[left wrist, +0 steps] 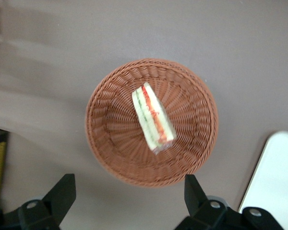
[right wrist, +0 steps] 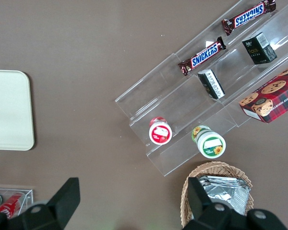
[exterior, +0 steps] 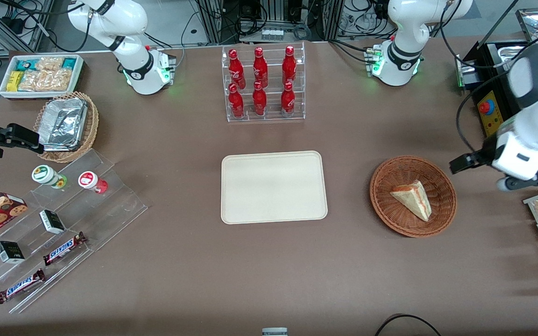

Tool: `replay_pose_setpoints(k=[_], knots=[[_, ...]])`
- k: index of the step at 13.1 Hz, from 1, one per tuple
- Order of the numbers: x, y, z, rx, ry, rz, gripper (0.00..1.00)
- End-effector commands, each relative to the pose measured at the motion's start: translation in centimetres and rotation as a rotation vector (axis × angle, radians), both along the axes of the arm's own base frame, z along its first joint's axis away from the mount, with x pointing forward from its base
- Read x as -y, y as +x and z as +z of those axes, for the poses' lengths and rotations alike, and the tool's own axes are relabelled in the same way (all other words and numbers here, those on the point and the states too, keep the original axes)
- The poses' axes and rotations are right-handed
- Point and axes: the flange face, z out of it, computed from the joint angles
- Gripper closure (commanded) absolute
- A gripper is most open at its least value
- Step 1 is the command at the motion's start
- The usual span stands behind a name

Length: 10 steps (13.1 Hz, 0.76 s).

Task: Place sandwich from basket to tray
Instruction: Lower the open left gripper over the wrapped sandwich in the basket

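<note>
Diagonally, the sandwich (exterior: 413, 199) lies in the basket (exterior: 383, 205), long axis 10-to-4 o'clock in the front view. Tray (exterior: 273, 186) holds nothing. Gripper (left wrist: 129, 191) hovers above the basket's rim, spread wide, grasping nothing.

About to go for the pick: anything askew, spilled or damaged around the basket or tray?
Nothing stands out. The sandwich lies intact in the basket, the tray sits bare and flat, and the gripper hovers open above the basket.

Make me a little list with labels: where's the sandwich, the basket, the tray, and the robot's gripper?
sandwich: lying in the basket, not yet moved
basket: on the table, beside the tray, toward the working arm's end
tray: bare, nearer the front camera than the bottle rack
gripper: above the table beside the basket, fingers open, holding nothing
</note>
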Motion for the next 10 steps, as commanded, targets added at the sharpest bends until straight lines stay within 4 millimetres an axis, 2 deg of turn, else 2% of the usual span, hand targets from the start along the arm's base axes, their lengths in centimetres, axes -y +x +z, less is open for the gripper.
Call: replay_pose_setpoints(k=[1,5,7,10], knots=[[1.1,-1.6,-4.3,0.056,-0.002,0.126,0.0],[2.3,-2.7,-10.8,0.136,-0.025,0.241,0.0],[2.3,-2.5,-13.0,0.11,-0.025,0.245,0.0],[2.3,-2.1,-15.3,0.1,-0.028,0.248,0.0]])
